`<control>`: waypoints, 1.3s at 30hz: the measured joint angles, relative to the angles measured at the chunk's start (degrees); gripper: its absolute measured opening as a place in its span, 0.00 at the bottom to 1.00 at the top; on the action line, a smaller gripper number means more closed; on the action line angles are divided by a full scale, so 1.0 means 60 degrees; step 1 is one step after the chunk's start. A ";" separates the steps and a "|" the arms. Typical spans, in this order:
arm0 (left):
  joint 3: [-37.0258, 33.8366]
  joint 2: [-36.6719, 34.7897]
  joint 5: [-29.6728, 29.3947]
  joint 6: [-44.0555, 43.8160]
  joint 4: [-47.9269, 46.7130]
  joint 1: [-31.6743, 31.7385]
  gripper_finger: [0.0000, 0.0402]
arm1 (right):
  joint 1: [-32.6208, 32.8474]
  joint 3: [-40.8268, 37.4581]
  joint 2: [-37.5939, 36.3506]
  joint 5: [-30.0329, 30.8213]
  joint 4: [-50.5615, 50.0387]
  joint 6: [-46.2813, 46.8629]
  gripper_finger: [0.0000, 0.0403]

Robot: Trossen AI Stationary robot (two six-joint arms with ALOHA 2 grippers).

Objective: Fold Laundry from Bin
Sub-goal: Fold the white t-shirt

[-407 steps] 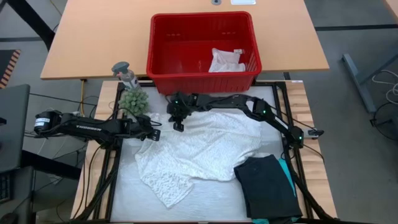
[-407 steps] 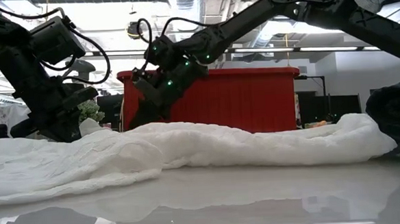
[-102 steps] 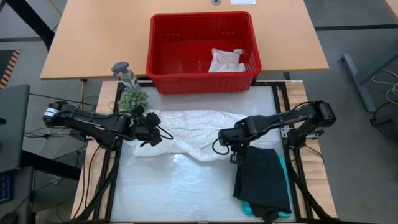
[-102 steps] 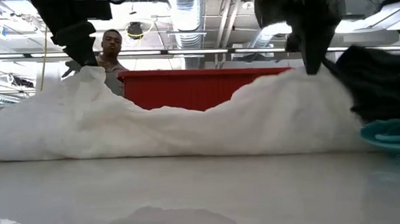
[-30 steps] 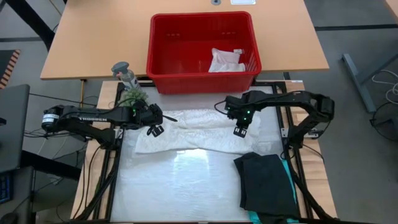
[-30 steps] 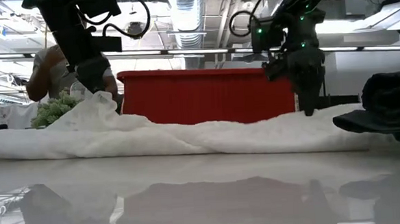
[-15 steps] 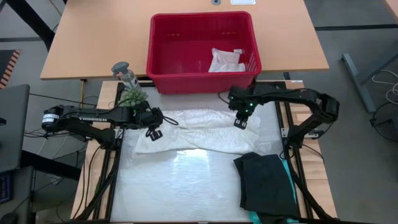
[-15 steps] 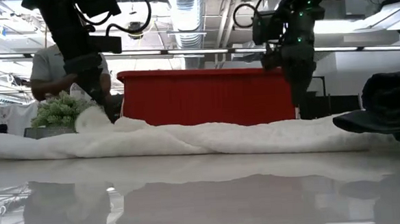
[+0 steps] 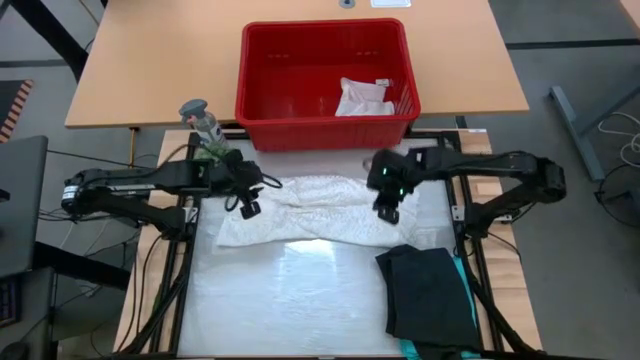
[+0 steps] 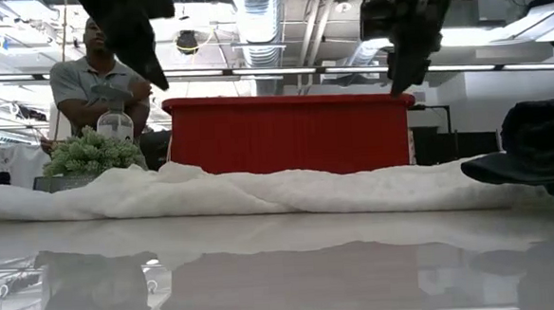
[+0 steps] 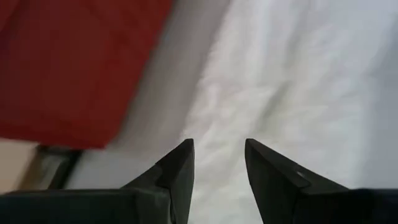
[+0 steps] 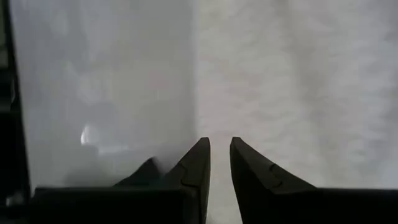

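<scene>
The large white lacy top (image 9: 320, 210) lies folded into a long band across the table's far half, resting flat on the white surface. My left gripper (image 9: 250, 205) hangs open above the band's left end (image 11: 280, 93), touching nothing. Over the band's right end (image 12: 292, 74) my right gripper (image 9: 388, 208) hangs with a narrow gap between its fingers, also clear of the cloth. In the low view both grippers (image 10: 154, 81) (image 10: 401, 82) stand well above the top (image 10: 260, 189). The red bin (image 9: 327, 70) stands beyond the table and holds a small white cloth (image 9: 365, 97).
A black garment (image 9: 430, 295) lies folded at the near right with teal cloth (image 9: 466, 285) showing beside it. A small green plant (image 9: 212, 150) and a grey object (image 9: 200, 115) stand at the far left corner. A person (image 10: 98, 84) stands behind the table.
Both grippers have let go of the white top and risen well clear of it. The peak of cloth that my left gripper held up has dropped, and the top now lies flat as a long band. My right gripper has also gone a little toward the near edge.
</scene>
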 joint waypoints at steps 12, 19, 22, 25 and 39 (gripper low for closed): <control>-0.0529 -0.0578 0.1452 -0.1522 -0.0723 -0.2046 0.33 | 0.2663 -0.0001 0.0998 0.1097 -0.0010 0.0855 0.22; -0.1301 -0.0561 0.0640 -0.2762 -0.0176 -0.3497 0.33 | 0.3132 -0.0109 0.1253 0.1753 0.0096 0.0803 0.22; -0.1590 -0.0570 0.0394 -0.3161 -0.0065 -0.3852 0.33 | 0.3120 -0.0537 0.1168 0.1749 0.0368 0.1005 0.22; -0.1895 -0.0570 0.0375 -0.3381 0.0346 -0.4176 0.33 | 0.3117 -0.0917 0.1150 0.1746 0.0538 0.1028 0.22; -0.2332 -0.0571 0.0374 -0.3605 0.1808 -0.4966 0.33 | 0.3436 -0.1919 0.1139 0.1720 0.1552 0.1353 0.22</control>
